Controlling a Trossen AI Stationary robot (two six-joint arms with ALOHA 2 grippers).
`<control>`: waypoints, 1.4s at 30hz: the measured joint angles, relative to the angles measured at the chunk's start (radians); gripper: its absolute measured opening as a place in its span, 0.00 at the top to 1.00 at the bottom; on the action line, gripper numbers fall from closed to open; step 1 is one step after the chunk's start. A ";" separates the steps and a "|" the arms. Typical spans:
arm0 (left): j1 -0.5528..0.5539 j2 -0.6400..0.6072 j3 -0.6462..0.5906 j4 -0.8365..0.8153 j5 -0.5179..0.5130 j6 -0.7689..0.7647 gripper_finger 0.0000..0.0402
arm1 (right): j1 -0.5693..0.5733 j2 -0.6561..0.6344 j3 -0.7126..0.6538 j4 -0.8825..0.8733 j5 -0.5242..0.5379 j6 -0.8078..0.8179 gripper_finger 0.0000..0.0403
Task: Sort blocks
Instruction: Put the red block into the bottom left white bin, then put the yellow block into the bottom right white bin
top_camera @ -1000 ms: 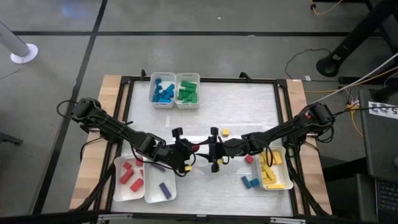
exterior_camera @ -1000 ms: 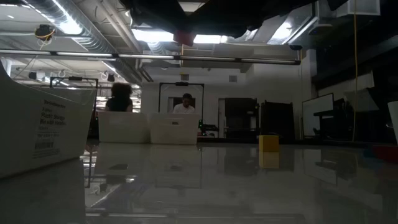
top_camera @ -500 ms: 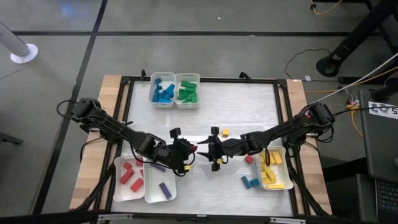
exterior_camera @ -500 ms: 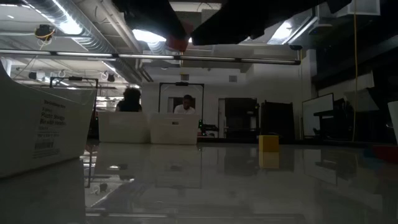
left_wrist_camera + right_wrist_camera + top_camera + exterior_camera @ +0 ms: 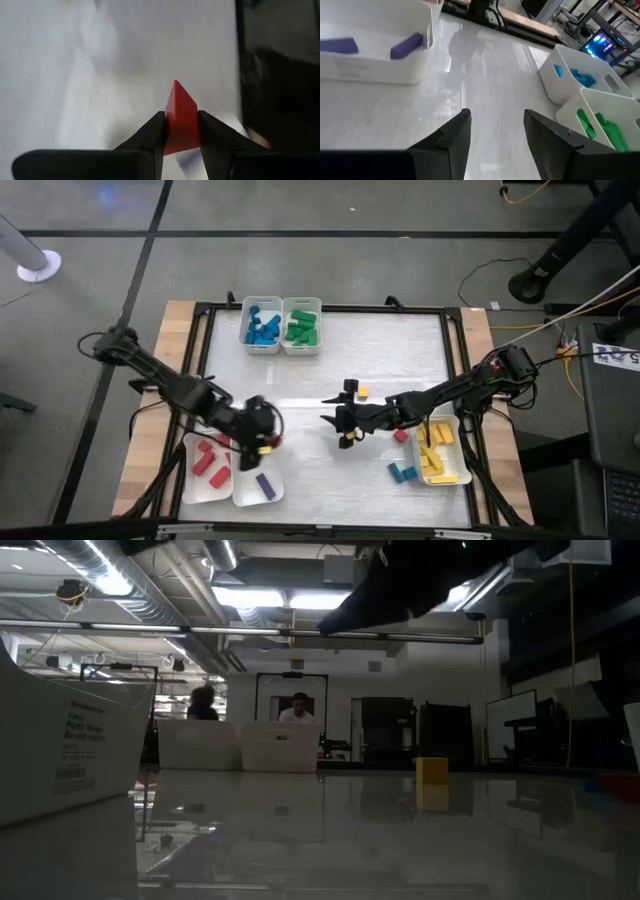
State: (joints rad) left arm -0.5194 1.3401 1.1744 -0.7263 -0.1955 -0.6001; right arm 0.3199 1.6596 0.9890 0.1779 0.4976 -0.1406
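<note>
White tabletop (image 5: 380, 350) fills the middle of the overhead shot, with a black frame around it and grey floor beyond. Upper left of the table sit two small trays, one with blue blocks (image 5: 262, 326) and one with green blocks (image 5: 301, 328). Lower left there's a tray of red blocks (image 5: 208, 460) and, touching it on the right, a tray with a purple block (image 5: 265, 484). Lower right has a tray of yellow blocks (image 5: 436, 456), with a couple of blue ones (image 5: 402, 473) and a red one (image 5: 401, 436) loose just beside it, plus a lone yellow cube (image 5: 363, 392) near the center.

Left gripper (image 5: 262, 434) is over the lower-left trays, clamped on a red block (image 5: 180, 117) that sticks up between its fingers in the wrist shot. Right gripper (image 5: 338, 418) hangs mid-table with its fingers (image 5: 452, 137) apart and nothing between them.

Low view is dim, with two people way back in the room.
</note>
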 joint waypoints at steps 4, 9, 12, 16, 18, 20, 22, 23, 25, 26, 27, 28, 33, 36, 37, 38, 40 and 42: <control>-0.071 -0.054 -0.001 -0.193 0.182 -0.292 0.78 | 0.000 0.000 0.000 -0.049 0.000 0.000 0.55; -0.170 -0.077 -0.002 -0.339 0.322 -0.671 0.78 | 0.000 0.000 0.000 -0.147 0.012 0.000 0.55; -0.221 -0.069 -0.002 -0.371 0.324 -0.814 0.78 | 0.000 0.000 0.000 -0.219 0.044 0.008 0.55; -0.265 -0.045 -0.002 -0.396 0.324 -0.909 0.77 | -0.002 -0.001 0.000 -0.288 0.094 0.014 0.55; -0.280 -0.034 -0.002 -0.403 0.324 -0.929 0.75 | -0.011 -0.001 0.000 -0.312 0.094 0.016 0.55; -0.289 -0.023 -0.002 -0.415 0.324 -0.946 0.72 | -0.028 -0.001 0.000 -0.321 0.093 0.045 0.55; -0.293 -0.015 -0.002 -0.431 0.324 -0.967 0.68 | -0.056 -0.002 0.001 -0.348 0.081 0.087 0.55; -0.293 -0.011 -0.002 -0.436 0.324 -0.973 0.66 | -0.073 -0.002 0.001 -0.376 0.072 0.117 0.55; -0.293 -0.002 -0.003 -0.451 0.323 -0.989 0.62 | -0.111 -0.002 0.001 -0.428 0.059 0.211 0.55; -0.293 0.000 -0.003 -0.449 0.323 -0.990 0.60 | -0.130 -0.002 0.001 -0.452 0.057 0.272 0.55; -0.293 0.000 -0.003 -0.444 0.323 -0.990 0.59 | -0.149 -0.002 0.001 -0.470 0.050 0.331 0.55; -0.293 0.000 -0.003 -0.444 0.323 -0.988 0.58 | -0.168 -0.002 0.001 -0.488 0.039 0.396 0.55; -0.292 0.000 -0.003 -0.445 0.322 -0.956 0.55 | -0.234 -0.002 0.001 -0.535 -0.021 0.692 0.55; -0.292 0.000 -0.003 -0.445 0.306 -0.941 0.56 | -0.252 -0.002 0.001 -0.584 -0.046 0.823 0.55; -0.292 0.000 -0.003 -0.445 0.299 -0.941 0.56 | -0.257 -0.002 0.001 -0.606 -0.046 0.851 0.55; -0.292 0.000 -0.003 -0.445 0.296 -0.941 0.56 | -0.257 -0.002 0.001 -0.635 -0.046 0.876 0.55; -0.292 0.000 -0.003 -0.445 0.295 -0.941 0.56 | -0.257 -0.002 0.001 -0.678 -0.043 0.922 0.55; -0.292 0.000 -0.003 -0.445 0.294 -0.941 0.55 | -0.256 -0.002 0.001 -0.710 -0.039 0.967 0.55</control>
State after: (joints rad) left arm -0.8112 1.3399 1.1717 -1.1709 0.0987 -1.5406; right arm 0.0637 1.6576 0.9901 -0.5322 0.4591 0.8265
